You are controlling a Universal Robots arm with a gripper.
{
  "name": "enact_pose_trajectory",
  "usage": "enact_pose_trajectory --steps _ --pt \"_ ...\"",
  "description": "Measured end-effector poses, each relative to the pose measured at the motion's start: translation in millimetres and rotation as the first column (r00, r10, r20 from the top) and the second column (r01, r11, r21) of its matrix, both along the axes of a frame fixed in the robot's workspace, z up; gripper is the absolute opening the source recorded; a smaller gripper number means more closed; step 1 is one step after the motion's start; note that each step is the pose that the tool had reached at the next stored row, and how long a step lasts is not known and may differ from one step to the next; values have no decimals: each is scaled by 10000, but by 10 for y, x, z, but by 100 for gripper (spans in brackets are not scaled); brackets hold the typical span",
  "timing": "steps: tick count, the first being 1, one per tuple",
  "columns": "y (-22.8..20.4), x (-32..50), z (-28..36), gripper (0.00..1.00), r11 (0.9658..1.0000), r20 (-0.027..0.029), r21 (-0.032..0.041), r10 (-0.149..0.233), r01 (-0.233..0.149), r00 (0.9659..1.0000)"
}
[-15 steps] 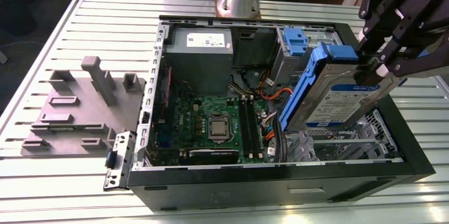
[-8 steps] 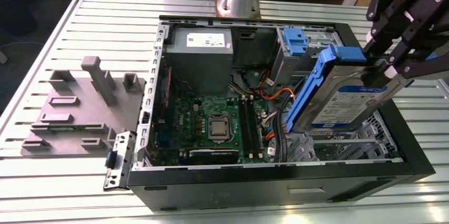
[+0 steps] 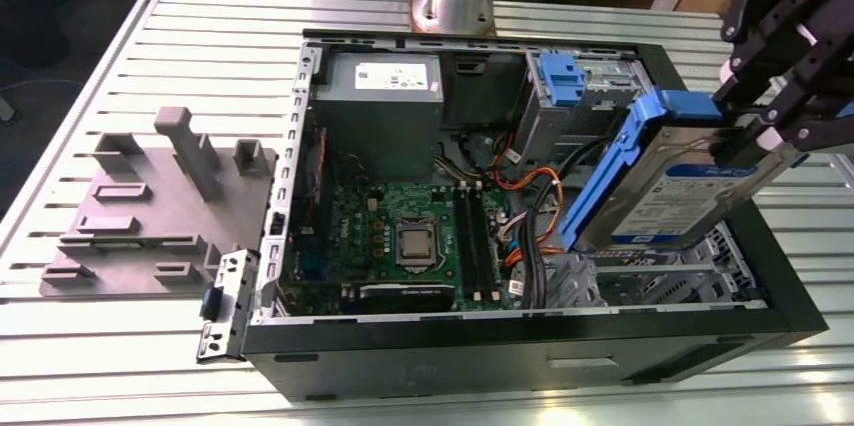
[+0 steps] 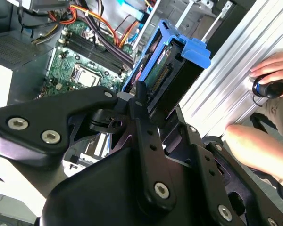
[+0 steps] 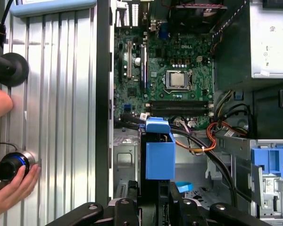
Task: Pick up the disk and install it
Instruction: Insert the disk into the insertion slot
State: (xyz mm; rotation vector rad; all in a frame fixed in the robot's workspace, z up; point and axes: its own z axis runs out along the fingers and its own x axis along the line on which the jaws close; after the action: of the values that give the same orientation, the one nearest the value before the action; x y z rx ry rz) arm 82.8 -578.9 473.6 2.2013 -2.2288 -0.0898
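Pickup done: your tool (image 3: 751,138) is clamped on the disk (image 3: 674,181), tilted over the open PC case (image 3: 534,331). Install's left, disk not seated yet.

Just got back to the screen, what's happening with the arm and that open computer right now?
The gripper is shut on the disk, holding it tilted by its upper end over the open computer case, on the exterior view's right. The disk's lower end points down into the case beside the motherboard; it is not seated yet. In the first wrist view a person's hand rests on a black knob outside the case.
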Motion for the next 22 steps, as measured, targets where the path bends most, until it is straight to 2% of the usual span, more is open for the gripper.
enact_pose_trajectory --steps 7,12,22 --pt "0 115 -11 35 10000 -9 0 -1 1 10000" --pt "0 168 -16 35 10000 -10 0 0 0 10000" --pt "0 186 -19 35 10000 -10 -2 -1 1 10000"
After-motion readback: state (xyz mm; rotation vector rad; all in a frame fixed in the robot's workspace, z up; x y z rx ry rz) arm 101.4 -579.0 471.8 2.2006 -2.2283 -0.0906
